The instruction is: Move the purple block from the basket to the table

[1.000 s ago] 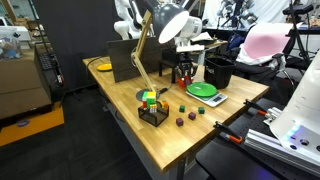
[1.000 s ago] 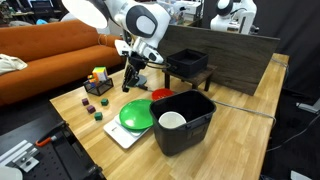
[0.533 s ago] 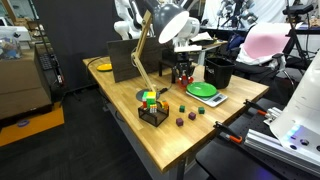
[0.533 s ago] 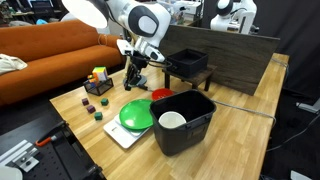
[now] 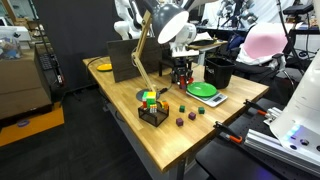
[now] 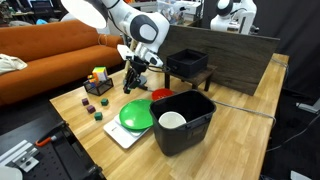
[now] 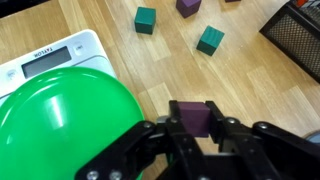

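Observation:
My gripper (image 7: 190, 108) is shut on the purple block (image 7: 190, 120), which sits between the two fingers just above the wooden table (image 7: 250, 85). In both exterior views the gripper (image 5: 182, 72) (image 6: 133, 82) hangs low over the table next to the green plate. The small black basket (image 5: 153, 115) (image 6: 97, 86) holds several colourful blocks and stands apart from the gripper. Its mesh corner shows in the wrist view (image 7: 300, 35).
A green plate (image 7: 60, 125) (image 5: 203, 89) lies on a white scale (image 7: 55, 58) beside the gripper. Loose small blocks (image 7: 146, 19) (image 7: 210, 40) (image 5: 190, 116) lie on the table. A tall black bucket (image 6: 183, 122) holds a white cup. A wooden lamp arm (image 5: 143, 55) rises nearby.
The gripper stays shut on the purple block by the green plate, with hardly any movement.

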`<state>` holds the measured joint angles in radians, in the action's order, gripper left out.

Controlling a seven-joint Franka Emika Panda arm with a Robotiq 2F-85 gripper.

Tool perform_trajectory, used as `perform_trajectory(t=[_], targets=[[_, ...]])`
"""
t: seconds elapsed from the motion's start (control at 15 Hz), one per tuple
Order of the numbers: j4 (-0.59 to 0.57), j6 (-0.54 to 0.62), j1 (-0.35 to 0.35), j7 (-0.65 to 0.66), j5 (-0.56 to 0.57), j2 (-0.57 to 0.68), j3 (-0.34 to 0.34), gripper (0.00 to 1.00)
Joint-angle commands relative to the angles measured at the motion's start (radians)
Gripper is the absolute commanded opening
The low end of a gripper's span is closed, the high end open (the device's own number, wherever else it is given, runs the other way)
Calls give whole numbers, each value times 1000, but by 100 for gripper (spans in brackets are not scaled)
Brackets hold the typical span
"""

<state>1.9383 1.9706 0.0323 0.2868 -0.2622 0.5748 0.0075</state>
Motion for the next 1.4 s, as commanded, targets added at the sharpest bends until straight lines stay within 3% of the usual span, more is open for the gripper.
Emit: perform_trajectory(t=[0.0, 0.27, 0.33, 0.4, 0.8, 0.93, 1.33], targets=[[-23, -17, -4, -34, -11, 24, 11, 7], [-30, -24, -1, -41, -8, 41, 16, 7], [-32, -27, 0, -41, -8, 44, 16, 35], [-33, -30, -1, -41, -11, 48, 17, 55], [-14, -26, -7, -37, -22, 33, 15, 95], [4, -14, -12, -38, -27, 11, 11, 100], [86, 27, -46, -40, -47, -109, -20, 100]])
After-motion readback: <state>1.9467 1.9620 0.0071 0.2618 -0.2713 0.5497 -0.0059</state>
